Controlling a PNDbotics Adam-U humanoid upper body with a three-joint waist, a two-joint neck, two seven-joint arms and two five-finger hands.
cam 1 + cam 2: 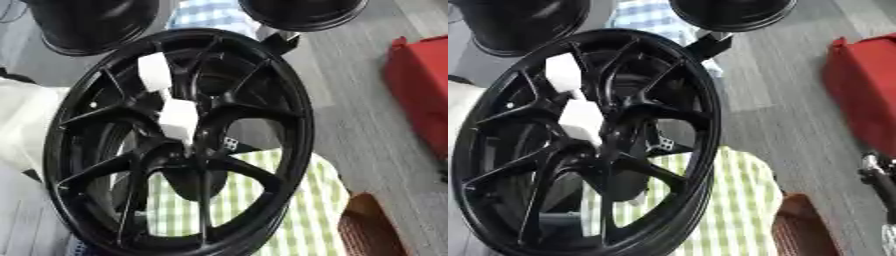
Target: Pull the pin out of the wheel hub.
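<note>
Pin (179, 120): taken to be the white block at the centre of the wheel hub (289, 130), where the black spokes meet. Second white block (153, 71) just above and to the left of it, between two spokes; impossible to tell whether a separate piece or the far part of the same one. Together in line, long axis running from upper left to lower right across the hub face, roughly along a spoke.

Wheel hub standing on edge, tilted, lower rim resting on a green checked cloth (306, 210), open face turned toward the camera. Two other black wheels (92, 22) behind it at the top edge; red container (868, 85) well apart on the right.

Right hand (874, 172): only a black and silver sliver at the right edge of the right eye view, low, well apart from the hub; state of the fingers not discernible. Left hand absent from both views.

Judgement: right hand the only candidate in sight; pin up and to the left of it, so a reach leftward across the rim to the centre, then a pull out from the hub face.
</note>
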